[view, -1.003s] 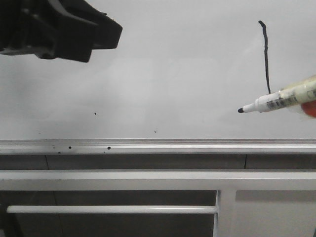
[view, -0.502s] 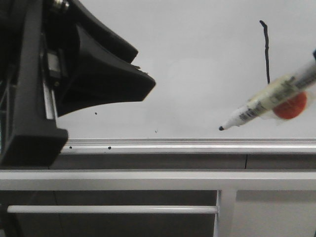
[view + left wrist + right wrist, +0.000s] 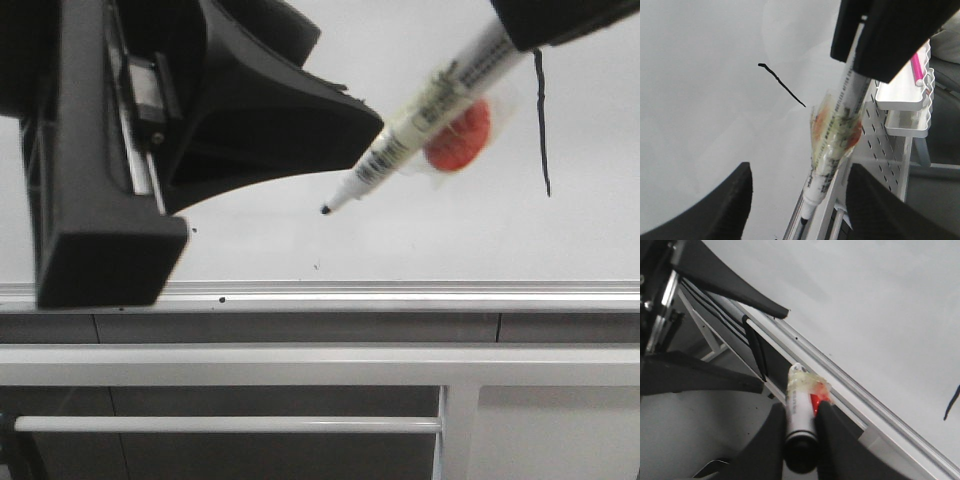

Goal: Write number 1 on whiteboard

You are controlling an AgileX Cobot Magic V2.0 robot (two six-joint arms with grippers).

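The whiteboard point(image 3: 300, 250) fills the front view, and the number 1 point(image 3: 542, 120) is a thin black stroke at its upper right. My right gripper point(image 3: 535, 22) is shut on a white marker point(image 3: 420, 125) wrapped in tape with a red patch. The marker's black tip point(image 3: 326, 210) points down-left, well away from the stroke. My left gripper point(image 3: 245, 195) stands open and empty, close in front of the camera, one finger point(image 3: 340, 120) near the marker. In the left wrist view the marker point(image 3: 835, 135) hangs between the open fingers point(image 3: 725, 210), and the number 1 point(image 3: 782, 90) shows behind. The right wrist view has the fingers point(image 3: 835, 440) clamped on the marker point(image 3: 801, 410).
A silver rail point(image 3: 400, 292) runs along the whiteboard's lower edge, with white bars point(image 3: 230, 424) and panels below. A white perforated rack point(image 3: 900, 100) holding a pink pen point(image 3: 917, 70) stands beside the board. Small dark specks point(image 3: 220, 298) dot the rail.
My right gripper carried the marker up and left, away from the stroke, tilting it steeper. My left gripper came in from the upper left and now fills much more of the front view.
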